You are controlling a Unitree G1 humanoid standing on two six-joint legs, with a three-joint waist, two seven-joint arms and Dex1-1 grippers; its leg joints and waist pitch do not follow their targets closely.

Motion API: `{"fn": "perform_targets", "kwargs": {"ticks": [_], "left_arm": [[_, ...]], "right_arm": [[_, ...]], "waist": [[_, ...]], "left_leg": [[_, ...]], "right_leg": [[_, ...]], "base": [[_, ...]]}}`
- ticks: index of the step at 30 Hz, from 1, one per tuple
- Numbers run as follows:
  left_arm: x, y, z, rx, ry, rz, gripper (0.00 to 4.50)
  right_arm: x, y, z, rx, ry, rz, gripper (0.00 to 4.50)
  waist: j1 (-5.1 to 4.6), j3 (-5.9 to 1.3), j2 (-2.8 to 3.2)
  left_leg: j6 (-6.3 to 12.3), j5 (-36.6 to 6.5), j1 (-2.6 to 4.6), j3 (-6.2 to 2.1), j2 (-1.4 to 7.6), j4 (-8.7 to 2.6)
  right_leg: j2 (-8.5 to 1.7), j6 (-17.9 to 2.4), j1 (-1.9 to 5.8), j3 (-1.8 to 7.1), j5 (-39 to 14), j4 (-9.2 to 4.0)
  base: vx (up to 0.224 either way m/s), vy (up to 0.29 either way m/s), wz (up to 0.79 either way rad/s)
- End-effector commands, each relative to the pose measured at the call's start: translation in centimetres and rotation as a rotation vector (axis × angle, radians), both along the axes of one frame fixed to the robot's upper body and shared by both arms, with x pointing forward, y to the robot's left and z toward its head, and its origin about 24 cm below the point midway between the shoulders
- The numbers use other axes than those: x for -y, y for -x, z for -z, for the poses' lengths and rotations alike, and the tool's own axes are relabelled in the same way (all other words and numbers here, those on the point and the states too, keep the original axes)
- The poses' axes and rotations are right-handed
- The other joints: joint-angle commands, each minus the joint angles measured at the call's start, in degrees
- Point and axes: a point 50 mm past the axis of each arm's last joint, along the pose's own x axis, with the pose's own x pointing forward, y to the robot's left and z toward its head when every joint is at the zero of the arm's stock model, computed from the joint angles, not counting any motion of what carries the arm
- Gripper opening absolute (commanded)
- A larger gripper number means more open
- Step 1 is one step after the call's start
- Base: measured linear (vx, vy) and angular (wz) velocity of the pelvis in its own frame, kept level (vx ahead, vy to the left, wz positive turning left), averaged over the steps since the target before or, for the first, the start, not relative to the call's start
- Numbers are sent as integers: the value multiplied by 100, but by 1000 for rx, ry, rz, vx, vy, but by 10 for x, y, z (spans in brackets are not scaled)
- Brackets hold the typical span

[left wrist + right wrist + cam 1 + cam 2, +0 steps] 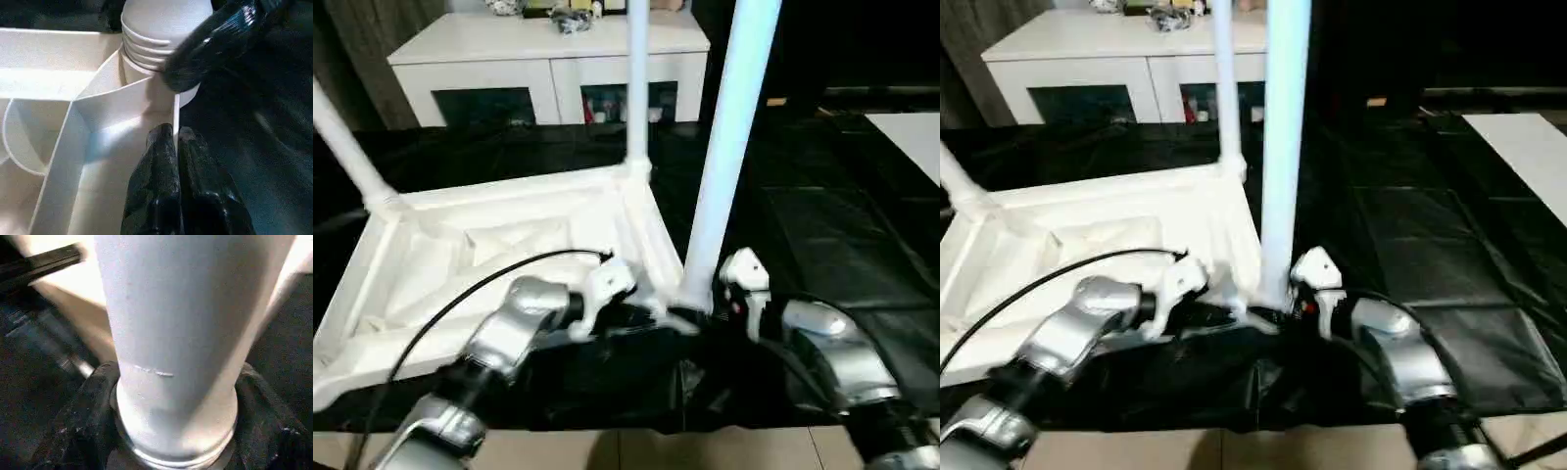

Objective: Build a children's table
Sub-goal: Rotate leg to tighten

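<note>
The white tabletop (499,245) lies underside up on a black sheet, its ribs showing. Two white legs stand in its far corners: one at the far right (637,88), one slanting at the left (347,147). A third leg (729,147) rises from the near right corner socket (156,68). My right gripper (703,311) is shut on this leg's base, with a black finger (83,421) on each side of the tube (181,333). My left gripper (175,142) is shut on the tabletop's thin rim, right beside that socket.
A white cabinet (548,59) with glass doors stands behind the tabletop. The black sheet (822,215) spreads to the right, where a white board (911,137) lies at the edge. A black cable (460,294) arcs over my left forearm. Bare tan floor (636,450) shows along the near edge.
</note>
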Motion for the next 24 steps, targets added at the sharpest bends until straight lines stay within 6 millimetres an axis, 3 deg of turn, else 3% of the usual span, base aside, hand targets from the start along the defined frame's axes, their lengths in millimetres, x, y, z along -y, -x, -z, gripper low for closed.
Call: {"fn": "perform_targets", "kwargs": {"ticks": [1,4,7,9,13,15,19,20,21,24], "left_arm": [[-10,-14,9,6,-37,-248,0],[-2,-25,9,30,-32,-404,0],[2,-30,10,57,-46,-461,0],[11,-32,10,90,-52,-495,0],[16,-31,10,101,-41,-458,0],[16,-29,9,112,-36,-417,0],[12,-23,8,108,-19,-291,0],[12,-22,7,110,-12,-274,0],[11,-18,6,107,17,-230,0],[8,-8,5,89,58,-117,0]], "right_arm": [[-13,-6,7,-26,-27,129,274],[-21,-14,18,-53,13,370,274],[-27,-17,24,-60,58,472,274],[-41,-20,27,-51,82,562,274],[-52,-20,25,-50,56,520,274],[-54,-20,18,-22,-16,468,330],[-39,-23,3,34,-46,383,361],[-35,-22,1,38,-43,340,380],[-29,-21,-2,54,-21,294,380],[-18,-14,-8,82,21,139,386]], "waist": [[-12,-285,-131],[-80,-289,-124],[-109,-305,-110],[-127,-299,-103],[-129,-295,-81],[-124,-298,-75],[-148,-321,-88],[-147,-330,-98],[-152,-330,-87],[-118,-334,-101]], "left_leg": [[206,-1270,0,-38,136,-452],[82,-1256,-3,-54,113,-459],[134,-1246,-5,-55,110,-453],[184,-1285,-6,-47,93,-448],[225,-1448,5,-55,118,-471],[242,-1481,1,-54,122,-469],[369,-1210,-69,-67,119,-457],[399,-1148,-63,-66,116,-439],[468,-1093,-35,-46,124,-420],[590,-912,-50,-38,131,-395]], "right_leg": [[-254,-978,266,182,-1872,-465],[-250,-910,262,176,-2001,-474],[-253,-937,273,182,-1787,-473],[-254,-931,260,180,-1837,-498],[-248,-867,257,178,-1943,-509],[-256,-865,261,183,-1888,-509],[-258,-962,335,175,-1341,-441],[-257,-995,345,172,-1239,-431],[-253,-1105,306,179,-1126,-428],[-265,-1219,344,176,-997,-407]], "base": [[0,0,0],[0,0,0],[0,0,0],[0,0,0],[0,0,0],[0,0,0],[0,0,0],[0,0,0],[0,0,0],[0,0,0]]}}
